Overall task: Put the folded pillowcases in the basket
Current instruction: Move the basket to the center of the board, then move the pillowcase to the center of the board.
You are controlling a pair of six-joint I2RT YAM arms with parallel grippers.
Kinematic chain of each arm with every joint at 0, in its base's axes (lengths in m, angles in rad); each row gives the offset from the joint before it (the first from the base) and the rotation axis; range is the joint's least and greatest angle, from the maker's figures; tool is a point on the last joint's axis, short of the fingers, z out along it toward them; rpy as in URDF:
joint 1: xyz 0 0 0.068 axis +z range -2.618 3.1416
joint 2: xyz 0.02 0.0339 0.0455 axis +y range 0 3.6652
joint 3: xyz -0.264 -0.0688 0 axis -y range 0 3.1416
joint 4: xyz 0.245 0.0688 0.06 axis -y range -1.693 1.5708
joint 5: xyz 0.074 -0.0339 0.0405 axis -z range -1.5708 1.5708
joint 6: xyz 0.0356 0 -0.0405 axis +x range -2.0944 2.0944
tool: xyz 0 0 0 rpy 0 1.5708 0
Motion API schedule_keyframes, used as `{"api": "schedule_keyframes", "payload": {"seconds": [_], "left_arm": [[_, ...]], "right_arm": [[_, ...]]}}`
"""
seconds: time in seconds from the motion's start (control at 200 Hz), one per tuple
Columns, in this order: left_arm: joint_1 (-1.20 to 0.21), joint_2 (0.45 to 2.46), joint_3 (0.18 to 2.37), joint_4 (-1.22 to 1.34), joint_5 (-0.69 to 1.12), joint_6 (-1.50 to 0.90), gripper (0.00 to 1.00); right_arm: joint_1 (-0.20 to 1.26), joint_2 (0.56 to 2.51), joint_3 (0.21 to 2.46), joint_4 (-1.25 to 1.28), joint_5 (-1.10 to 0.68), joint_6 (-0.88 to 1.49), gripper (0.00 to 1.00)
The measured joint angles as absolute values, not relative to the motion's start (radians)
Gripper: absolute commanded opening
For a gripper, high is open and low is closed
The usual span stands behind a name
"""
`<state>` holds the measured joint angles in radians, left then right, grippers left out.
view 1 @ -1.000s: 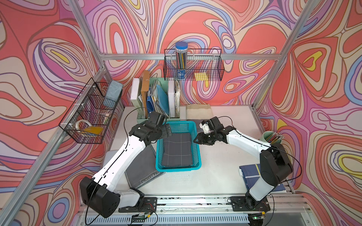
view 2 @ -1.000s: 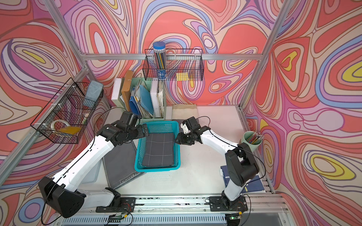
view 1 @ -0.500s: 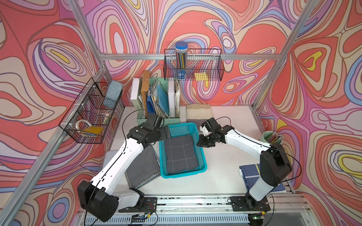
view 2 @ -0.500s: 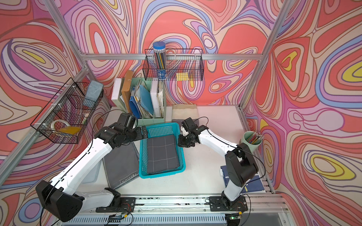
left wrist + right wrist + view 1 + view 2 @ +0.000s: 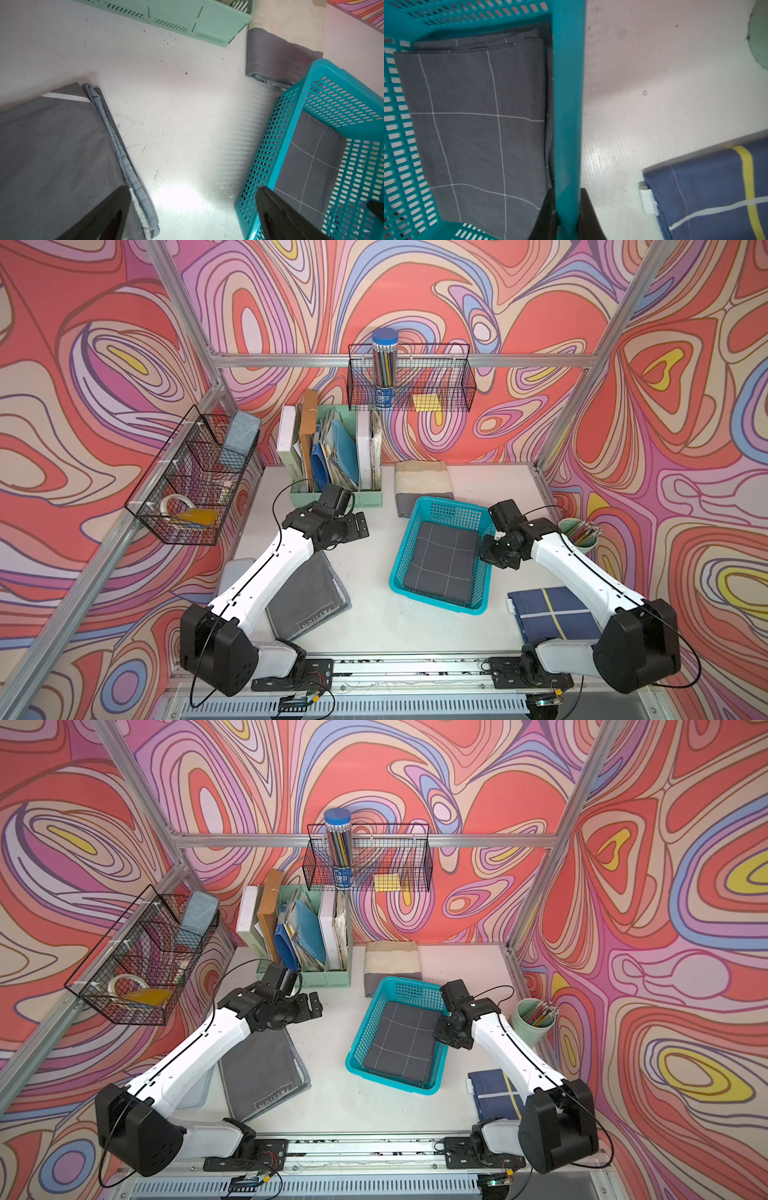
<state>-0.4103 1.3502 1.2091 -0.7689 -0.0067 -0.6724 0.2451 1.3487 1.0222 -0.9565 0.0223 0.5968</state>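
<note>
Both my right fingers pinch the basket wall while my left fingers hang spread, so a jerky pull could tip it and spill the folded pillowcase.

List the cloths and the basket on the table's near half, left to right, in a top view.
Grey folded cloth → turquoise basket holding the checked pillowcase → navy cloth with a yellow stripe.
</note>
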Motion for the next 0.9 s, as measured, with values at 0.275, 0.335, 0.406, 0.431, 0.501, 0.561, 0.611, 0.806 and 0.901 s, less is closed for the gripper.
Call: {"api": "schedule_keyframes", "payload": {"seconds": [0.275,0.335,0.406,0.431,0.501,0.561,0.611,0.806,0.901], "left_arm": [[-0.406,1.348,1.17,-0.755,0.002,-0.69,0.99],[-0.405,1.346,1.148,-0.756,-0.009,-0.709,0.99],[-0.397,1.343,1.121,-0.762,-0.032,-0.741,0.99],[-0.391,1.343,1.112,-0.765,-0.042,-0.757,0.99],[-0.363,1.343,1.09,-0.781,-0.072,-0.8,0.99],[-0.34,1.343,1.081,-0.794,-0.092,-0.827,0.99],[-0.323,1.343,1.077,-0.809,-0.113,-0.853,0.99],[-0.207,1.333,1.015,-0.825,-0.107,-0.958,0.84],[-0.143,1.33,0.947,-0.83,-0.097,-1.017,0.45]], "right_arm": [[0.222,1.494,1.053,-0.932,0.086,0.565,0.44],[0.222,1.498,1.048,-0.933,0.1,0.564,0.5],[0.222,1.479,1.047,-0.942,0.117,0.569,0.54],[0.222,1.461,1.047,-0.949,0.124,0.572,0.57],[0.222,1.404,1.049,-0.965,0.139,0.574,0.63],[0.222,1.349,1.057,-0.987,0.147,0.567,0.64],[0.222,1.303,1.072,-1.004,0.15,0.567,0.6],[0.222,1.162,1.087,-1.024,0.134,0.558,0.0],[0.222,1.12,1.087,-1.023,0.125,0.553,0.0]]}}
